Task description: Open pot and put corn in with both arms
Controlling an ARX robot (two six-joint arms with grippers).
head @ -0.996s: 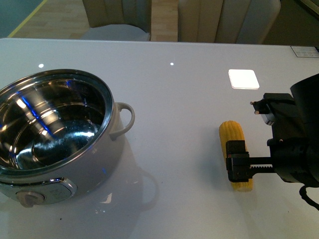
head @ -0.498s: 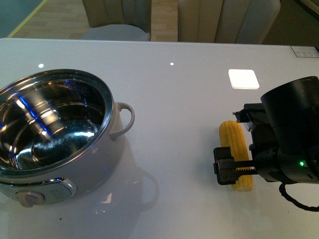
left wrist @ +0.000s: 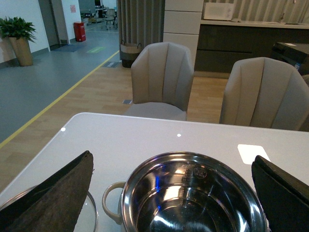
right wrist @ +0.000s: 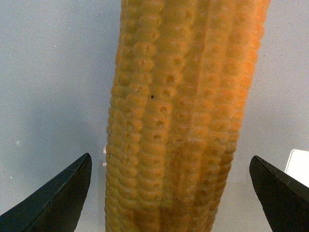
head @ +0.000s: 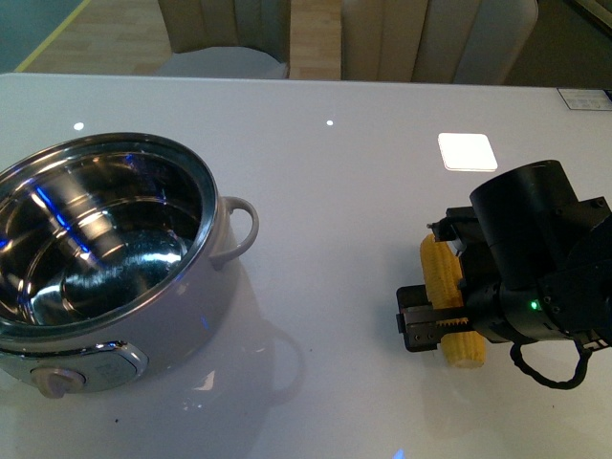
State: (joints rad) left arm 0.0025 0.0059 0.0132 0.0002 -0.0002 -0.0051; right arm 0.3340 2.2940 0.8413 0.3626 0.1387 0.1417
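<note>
I am holding my right gripper (right wrist: 174, 198) wide open straight over the corn (right wrist: 183, 111), one finger on each side of the cob with a strip of bare worktop (head: 335, 191) showing between each tip and the kernels. I am straddling it so that closing will catch it across its width. The corn is lying flat on the worktop, well apart from the pot (head: 215, 287), on the side its loop handle (head: 241, 229) is pointing to. From the front my own wrist is covering much of the cob and the far finger, so I cannot tell how low the tips are sitting. The pot is standing open, its steel bowl bare and ready to take the corn. My left gripper (left wrist: 169, 193) is spread wide too, holding nothing and held high, pointing nearly level out over the pot. I judge it is waiting out of the way of the drop, though the arm itself is out of the front view. A curved glass edge just beside the pot, which I take for the lid (left wrist: 92, 212), is mostly hidden behind one finger and cut off. Beyond the pot, chairs (left wrist: 161, 77) are standing at the worktop's far edge.
</note>
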